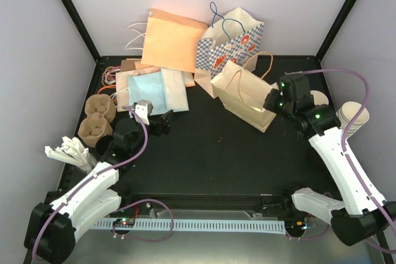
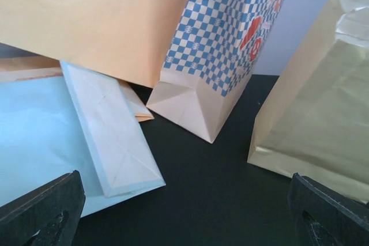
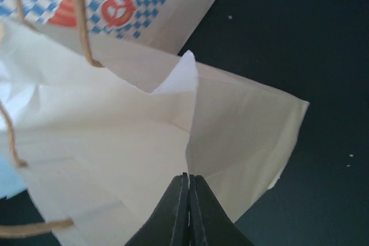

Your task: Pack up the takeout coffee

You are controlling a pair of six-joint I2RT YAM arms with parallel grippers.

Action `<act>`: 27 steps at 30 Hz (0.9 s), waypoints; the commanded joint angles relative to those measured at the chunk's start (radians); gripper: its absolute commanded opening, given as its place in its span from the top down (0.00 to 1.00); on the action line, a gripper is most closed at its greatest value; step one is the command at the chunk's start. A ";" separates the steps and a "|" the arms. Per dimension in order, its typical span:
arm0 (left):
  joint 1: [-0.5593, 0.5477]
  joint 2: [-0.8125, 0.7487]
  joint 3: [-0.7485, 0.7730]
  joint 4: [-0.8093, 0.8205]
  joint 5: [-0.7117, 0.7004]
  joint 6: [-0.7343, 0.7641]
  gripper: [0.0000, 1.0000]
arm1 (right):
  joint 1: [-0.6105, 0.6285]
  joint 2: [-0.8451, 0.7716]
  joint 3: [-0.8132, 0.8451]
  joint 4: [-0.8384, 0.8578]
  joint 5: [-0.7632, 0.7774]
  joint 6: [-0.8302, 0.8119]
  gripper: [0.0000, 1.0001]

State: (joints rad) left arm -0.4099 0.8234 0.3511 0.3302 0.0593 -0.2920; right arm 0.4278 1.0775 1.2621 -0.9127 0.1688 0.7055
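Black fingers of the right gripper [image 3: 188, 178] filled the bottom centre of the right wrist view. They were pressed together, and a fold in the rim of the cream paper bag [image 3: 115, 142] ran straight into the seam between them, so the paper appeared pinched there. In the top view this gripper [image 1: 272, 100] sat at the mouth of the same bag [image 1: 244, 94], which lay tilted right of centre on the black table [image 1: 216, 159], its mouth facing up toward the camera. The left gripper [image 2: 184, 217] was spread wide, one fingertip in each bottom corner of the left wrist view, with nothing between the fingers. From above it [image 1: 162, 122] hung left of centre, just below the flat bags. Ahead of it lay a light blue bag [image 2: 34, 136] with its white folded bottom panel along its right side. An orange bag [image 2: 86, 21] leaned at upper left, and a blue-checked bag [image 2: 222, 44] stood at upper centre, just beside the cream paper bag. Brown pulp carriers [image 1: 99, 115] sat at the left edge of the table, and stacked paper cups [image 1: 354, 115] at the right edge. The takeout coffee could not be picked out in any of the three views.
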 commanded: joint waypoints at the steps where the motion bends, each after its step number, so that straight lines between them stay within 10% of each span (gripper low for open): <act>1: -0.005 -0.020 0.037 -0.063 -0.054 -0.012 0.01 | -0.125 0.010 -0.020 0.084 -0.114 -0.014 0.93; 10: -0.005 -0.033 0.107 -0.185 -0.147 -0.018 0.01 | -0.188 0.070 0.129 -0.024 -0.014 -0.048 0.39; 17: -0.004 -0.010 0.242 -0.403 -0.306 -0.055 0.01 | -0.187 0.028 0.226 -0.071 0.035 -0.114 0.32; 27: 0.002 0.183 0.593 -0.795 -0.406 -0.070 0.01 | -0.097 -0.020 0.124 0.167 -0.467 -0.258 0.24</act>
State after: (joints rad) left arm -0.4099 0.9424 0.8215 -0.2520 -0.2989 -0.3359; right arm 0.2756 1.0531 1.4502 -0.8688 -0.0673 0.5110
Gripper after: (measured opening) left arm 0.989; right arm 0.743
